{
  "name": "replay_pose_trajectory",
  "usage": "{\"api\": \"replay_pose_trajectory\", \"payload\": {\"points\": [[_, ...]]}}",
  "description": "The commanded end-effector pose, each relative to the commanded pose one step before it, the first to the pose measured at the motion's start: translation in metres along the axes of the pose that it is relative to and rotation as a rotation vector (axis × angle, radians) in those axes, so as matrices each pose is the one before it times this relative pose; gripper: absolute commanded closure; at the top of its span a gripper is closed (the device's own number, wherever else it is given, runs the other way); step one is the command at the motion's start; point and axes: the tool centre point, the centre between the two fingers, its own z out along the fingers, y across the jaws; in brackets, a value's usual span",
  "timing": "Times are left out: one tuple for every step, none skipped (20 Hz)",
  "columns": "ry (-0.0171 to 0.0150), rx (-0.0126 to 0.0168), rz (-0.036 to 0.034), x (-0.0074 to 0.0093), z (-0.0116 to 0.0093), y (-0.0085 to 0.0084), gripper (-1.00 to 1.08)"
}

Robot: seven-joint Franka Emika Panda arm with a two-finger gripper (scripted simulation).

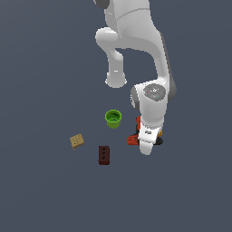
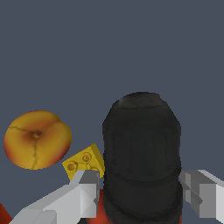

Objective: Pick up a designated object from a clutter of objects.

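We have the arm (image 1: 136, 41) bent down over the drill (image 1: 134, 138), which lies low and right of centre in the exterior view, mostly hidden under the wrist; only bits of red-orange and black peek out beside it. In the wrist view the drill (image 2: 141, 153) fills the lower centre as a big black rounded part, with red showing beneath it.

The gripper (image 2: 141, 192) straddles that black part: 1 finger (image 2: 83, 194) sits at its one side and the other finger (image 2: 202, 194) at the opposite side. The fingers are spread wide, with a small gap at each flank, so we judge they grip nothing yet. We take this straddle to be the set-up for a squeeze across the drill's body.

A yellow die (image 2: 84, 162) lies just beside the first finger, and an orange ball (image 2: 37, 139) sits a little further off; a close could nudge the die.

In the exterior view the cup (image 1: 113, 118) stands just above and to the left of the drill, the brick (image 1: 104, 155) sits lower left, and the tan block (image 1: 77, 141) lies further left, all apart from the gripper.
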Motion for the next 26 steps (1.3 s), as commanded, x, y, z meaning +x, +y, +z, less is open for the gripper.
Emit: {"api": "replay_pose_trajectory", "payload": {"points": [[-0.00006,-0.00492,0.00154,-0.00603,-0.01060,0.00647,1.08],[0.00000,0.00000,0.00000,-0.00269,-0.00478,0.00211,1.08],[0.00000,0.00000,0.00000,-0.00298,-0.00530,0.00234,1.08],[0.00000,0.00000,0.00000,-0.00326,-0.00582,0.00256,1.08],[0.00000,0.00000,0.00000,-0.00353,-0.00633,0.00278,1.08],[-0.00032,0.00010,-0.00060,-0.00350,-0.00665,0.00277,1.08],[0.00000,0.00000,0.00000,-0.00406,-0.00732,0.00321,1.08],[0.00000,0.00000,0.00000,-0.00431,-0.00781,0.00342,1.08],[0.00000,0.00027,-0.00064,-0.00424,-0.00814,0.00341,1.08],[0.00000,0.00000,0.00000,-0.00478,-0.00872,0.00381,1.08],[0.00000,0.00000,0.00000,-0.00498,-0.00913,0.00399,1.08],[0.00057,0.00044,-0.00066,-0.00487,-0.00948,0.00396,1.08],[0.00000,0.00000,0.00000,-0.00533,-0.00988,0.00432,1.08],[0.00056,0.00024,-0.00033,-0.00534,-0.01022,0.00435,1.08],[0.00000,0.00000,0.00000,-0.00549,-0.01028,0.00450,1.08],[0.00059,0.00019,-0.00030,-0.00542,-0.01045,0.00446,1.08],[0.00061,0.00016,-0.00029,-0.00544,-0.01051,0.00449,1.08],[0.00000,0.00000,0.00000,-0.00552,-0.01045,0.00458,1.08],[0.00089,0.00015,-0.00038,-0.00545,-0.01068,0.00451,1.08],[0.00000,0.00000,0.00000,-0.00552,-0.01050,0.00462,1.08],[0.00064,0.00004,-0.00026,-0.00543,-0.01057,0.00451,1.08],[0.00000,0.00000,0.00000,-0.00540,-0.01030,0.00454,1.08],[0.00065,-0.00003,-0.00023,-0.00535,-0.01041,0.00443,1.08],[0.00000,0.00000,0.00000,-0.00532,-0.01013,0.00448,1.08],[0.00000,0.00000,0.00000,-0.00530,-0.01007,0.00447,1.08],[0.00000,0.00000,0.00000,-0.00527,-0.01001,0.00445,1.08]]}}
